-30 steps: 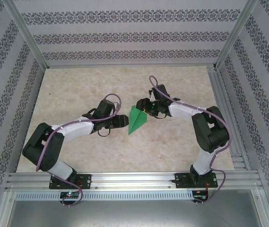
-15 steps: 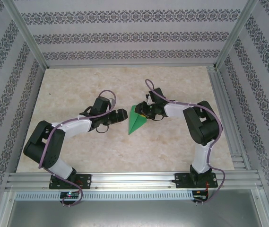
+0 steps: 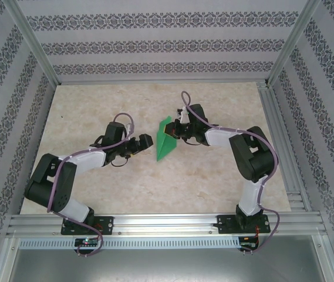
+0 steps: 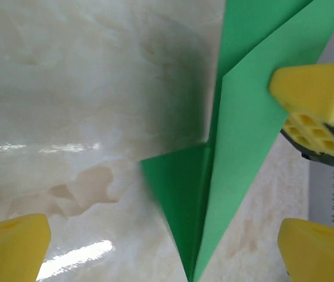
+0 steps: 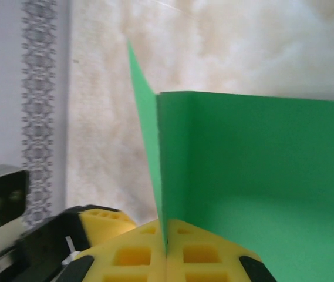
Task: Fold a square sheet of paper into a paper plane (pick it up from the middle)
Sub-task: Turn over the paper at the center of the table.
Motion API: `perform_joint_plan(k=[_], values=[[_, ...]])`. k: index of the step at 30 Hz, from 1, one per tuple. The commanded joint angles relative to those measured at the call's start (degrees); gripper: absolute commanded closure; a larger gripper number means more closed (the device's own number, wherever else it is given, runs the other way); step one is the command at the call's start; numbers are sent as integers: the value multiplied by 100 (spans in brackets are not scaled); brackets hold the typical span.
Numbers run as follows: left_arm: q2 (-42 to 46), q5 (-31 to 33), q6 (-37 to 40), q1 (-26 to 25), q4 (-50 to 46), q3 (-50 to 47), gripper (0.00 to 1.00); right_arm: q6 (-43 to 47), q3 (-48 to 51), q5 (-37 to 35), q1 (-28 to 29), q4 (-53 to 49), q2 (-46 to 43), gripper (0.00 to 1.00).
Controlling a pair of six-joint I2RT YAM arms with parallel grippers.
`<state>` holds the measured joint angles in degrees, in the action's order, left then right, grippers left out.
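While right end effector (image 5: 167, 238) pinches paper plane (image 5: 260, 176), hiding its edge, left end effector (image 3: 145, 143) gapes nearby.

Table (image 3: 96, 188): pale beige marbled top, glossy, glare streaks in left wrist view; aluminium rail (image 3: 155, 222) along near edge. Near middle, folded green paper plane (image 3: 164, 141), pointed near end on surface, far end tilted up off it

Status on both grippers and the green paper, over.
Right gripper shut on the green paper, folded to a point. Left gripper open, beside it, not touching. Nothing in the way.
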<state>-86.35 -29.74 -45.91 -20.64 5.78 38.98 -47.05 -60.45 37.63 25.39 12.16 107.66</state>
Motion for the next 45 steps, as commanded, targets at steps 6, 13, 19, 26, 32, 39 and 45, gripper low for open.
perform_joint_plan(k=[6, 13, 19, 26, 32, 39, 45], values=[[697, -915, -421, 71, 891, 113, 0, -1132, 114, 1046, -236, 1847, -474, 94], [547, -1045, -767, -208, 1403, 192, 0, -1632, 20, 1172, -125, 2373, -456, 93], [420, -951, -1216, -231, 2312, 156, 20, -1959, 15, 1259, -18, 2710, -406, 92], [606, -542, -1182, -234, 2681, 26, 45, -2162, 45, 1343, 28, 2918, -326, 92], [756, -316, -1011, -232, 2639, -26, 56, -2207, 44, 1403, 28, 2939, -290, 92], [748, -340, -973, -237, 2729, -14, 75, -2229, 68, 1424, 10, 2942, -280, 89], [757, -355, -946, -236, 2745, 0, 88, -2230, 58, 1413, -38, 2917, -297, 85]])
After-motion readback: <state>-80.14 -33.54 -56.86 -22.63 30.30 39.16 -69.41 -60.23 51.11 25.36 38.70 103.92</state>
